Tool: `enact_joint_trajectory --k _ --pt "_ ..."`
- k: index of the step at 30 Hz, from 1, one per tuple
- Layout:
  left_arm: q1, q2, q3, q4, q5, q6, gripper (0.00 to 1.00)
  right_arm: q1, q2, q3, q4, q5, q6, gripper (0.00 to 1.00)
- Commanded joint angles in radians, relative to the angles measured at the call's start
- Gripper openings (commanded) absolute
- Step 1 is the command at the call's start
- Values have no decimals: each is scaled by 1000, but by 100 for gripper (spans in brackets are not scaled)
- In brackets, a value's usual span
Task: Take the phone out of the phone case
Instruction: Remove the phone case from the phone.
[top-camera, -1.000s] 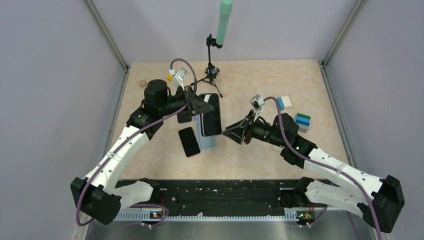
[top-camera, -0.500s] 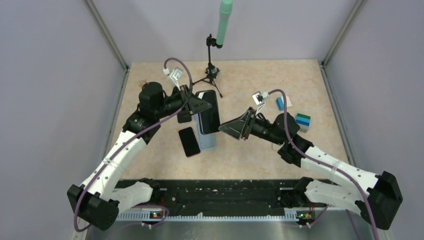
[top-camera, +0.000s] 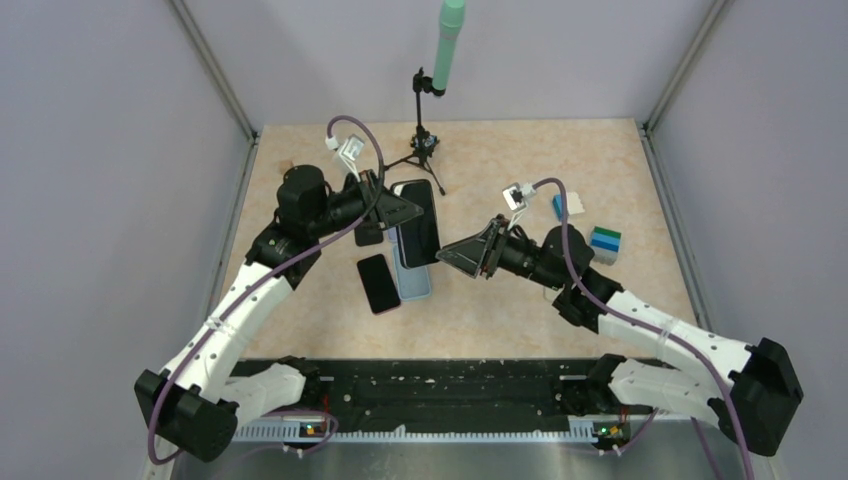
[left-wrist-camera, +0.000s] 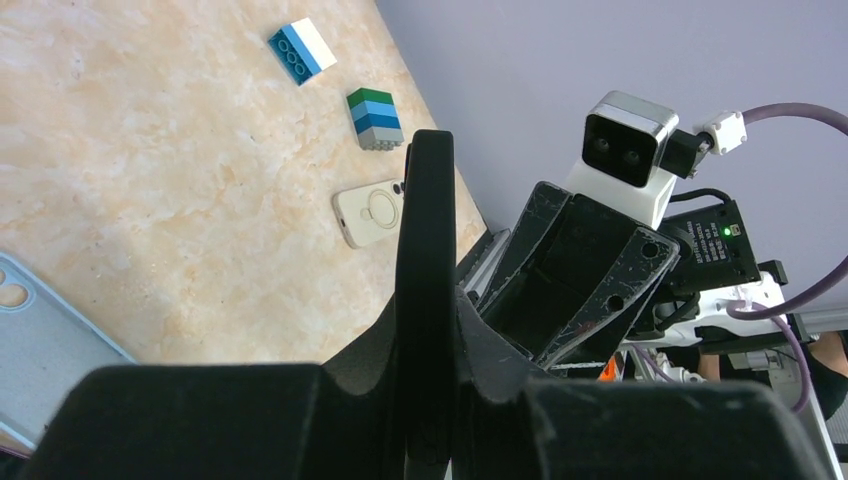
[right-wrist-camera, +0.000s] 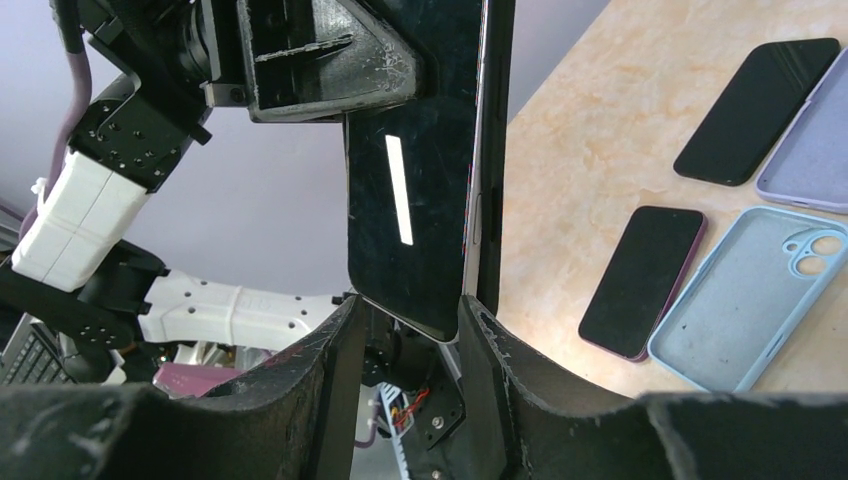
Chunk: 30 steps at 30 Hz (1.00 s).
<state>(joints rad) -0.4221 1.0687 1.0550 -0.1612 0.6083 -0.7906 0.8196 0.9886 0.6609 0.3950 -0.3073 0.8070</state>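
Top external, items as I read them, near to far.

1. Table (top-camera: 300, 330): beige marbled top, matt, with walls left, right and far. A bare stretch lies between the arms toward the near rail.
2. Handset (top-camera: 378, 283): loose black glossy slab with rounded corners, flat on the table. It lies just beside a pale-blue case (top-camera: 418, 285), matt, with a camera cut-out at one end.
3. Right gripper (top-camera: 447, 254): black fingers standing partly apart. In my right wrist view they sit either side of the lower end of the phone (right-wrist-camera: 420, 180). I cannot tell whether they pinch it.
4. Phone: the task item, a thin slab with a glossy black screen, without a case. It is held off the table above the pale-blue case.
5. Left gripper (top-camera: 399, 213): narrow, clamped on the phone's flat faces. My left wrist view shows the slab edge-on between the fingers.
6. Blocks (top-camera: 604, 242): studded, striped green and blue, well apart to the right.
7. Tripod (top-camera: 425, 150): thin black legs near the far wall.
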Motion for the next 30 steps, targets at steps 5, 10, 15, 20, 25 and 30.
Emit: enact_joint_trajectory --k 5,10,15,20,25,30 --pt "3 -47 2 128 1 -20 0 -8 23 -14 31 -9 -17 40" --pt "4 -47 1 131 -3 -19 0 -7 28 -12 37 -13 -22 41" --pt "3 -53 -1 131 -19 -17 0 -8 40 -9 8 -8 -34 41" --pt "3 -56 -3 106 -64 -1 0 -6 42 -19 10 -1 -46 44" --pt "3 -51 -13 118 -62 -5 0 -3 54 -17 51 -46 -58 46" --pt "3 -47 -17 125 -55 -9 0 -2 54 -26 97 -62 -39 39"
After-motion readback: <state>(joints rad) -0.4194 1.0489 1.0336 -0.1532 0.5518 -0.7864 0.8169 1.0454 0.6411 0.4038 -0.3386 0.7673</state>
